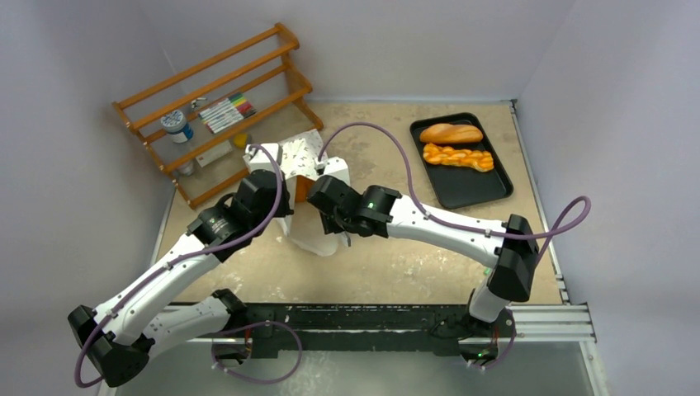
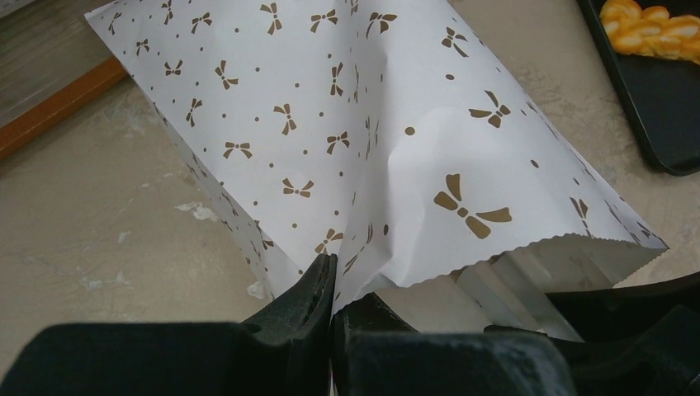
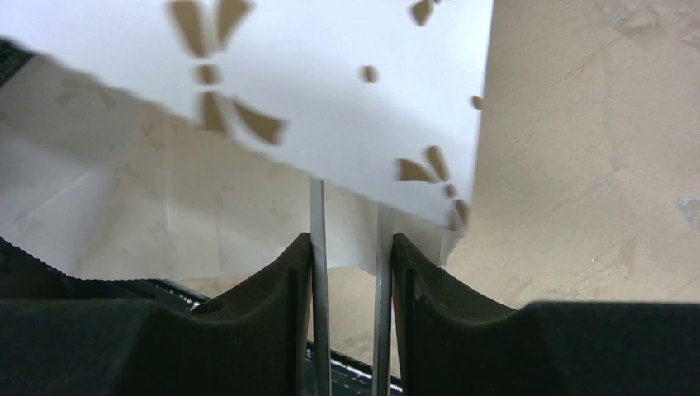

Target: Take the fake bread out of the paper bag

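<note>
Near the middle of the surface [image 1: 388, 268] the paper bag [image 2: 371, 124] is pinched at its mouth rim by the left hand [image 2: 333, 271], the right hand [image 3: 351, 247] is held partly spread at the opening, two loaves [image 1: 451, 133] are laid on the black tray [image 1: 479, 191] at the far right corner, and some bread left inside is visible.

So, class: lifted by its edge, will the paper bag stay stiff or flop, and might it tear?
Probably floppy: the paper bag creases where the left gripper pinches its edge. Likely light, as its walls look thin. Its zigzag-cut rim might tear if yanked.
</note>
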